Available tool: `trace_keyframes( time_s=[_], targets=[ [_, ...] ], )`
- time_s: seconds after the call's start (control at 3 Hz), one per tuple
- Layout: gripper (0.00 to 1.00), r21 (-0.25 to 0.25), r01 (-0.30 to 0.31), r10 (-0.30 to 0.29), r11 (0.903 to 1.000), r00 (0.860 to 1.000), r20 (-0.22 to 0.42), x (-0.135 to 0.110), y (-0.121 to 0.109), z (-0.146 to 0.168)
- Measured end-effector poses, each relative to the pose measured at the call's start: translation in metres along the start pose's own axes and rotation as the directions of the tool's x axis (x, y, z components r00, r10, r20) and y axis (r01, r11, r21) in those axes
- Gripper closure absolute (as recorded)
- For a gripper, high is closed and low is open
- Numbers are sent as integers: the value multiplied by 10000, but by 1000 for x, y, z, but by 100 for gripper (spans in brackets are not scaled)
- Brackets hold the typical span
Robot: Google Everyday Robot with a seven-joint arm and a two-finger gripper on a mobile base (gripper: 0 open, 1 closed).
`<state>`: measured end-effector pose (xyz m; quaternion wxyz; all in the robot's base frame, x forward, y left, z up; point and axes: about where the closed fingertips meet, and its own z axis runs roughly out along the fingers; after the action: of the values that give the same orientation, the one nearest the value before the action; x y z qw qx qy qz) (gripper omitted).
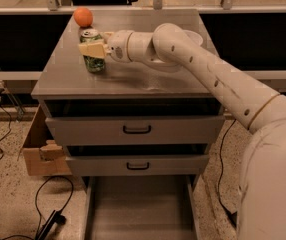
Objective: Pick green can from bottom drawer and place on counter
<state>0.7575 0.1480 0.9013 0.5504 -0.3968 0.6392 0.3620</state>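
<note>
The green can stands upright on the counter at its left rear part, its silver top showing. My gripper reaches in from the right and its cream fingers are opening around the can's upper half. The can's base looks to be resting on the counter. The bottom drawer is pulled out below, a long grey tray with nothing showing in it.
An orange sits at the counter's far left corner behind the can. A white bowl lies behind my arm. Two shallower drawers with black handles stand slightly open. A cardboard box and cables lie on the floor to the left.
</note>
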Motion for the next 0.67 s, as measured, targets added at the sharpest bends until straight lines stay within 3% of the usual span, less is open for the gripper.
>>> trace_keyframes(
  time_s=[0.33, 0.67],
  targets=[
    [12, -1, 0, 0, 10000, 10000, 0, 0, 0, 0],
    [0, -37, -2, 2, 10000, 10000, -1, 0, 2, 2]
  ],
)
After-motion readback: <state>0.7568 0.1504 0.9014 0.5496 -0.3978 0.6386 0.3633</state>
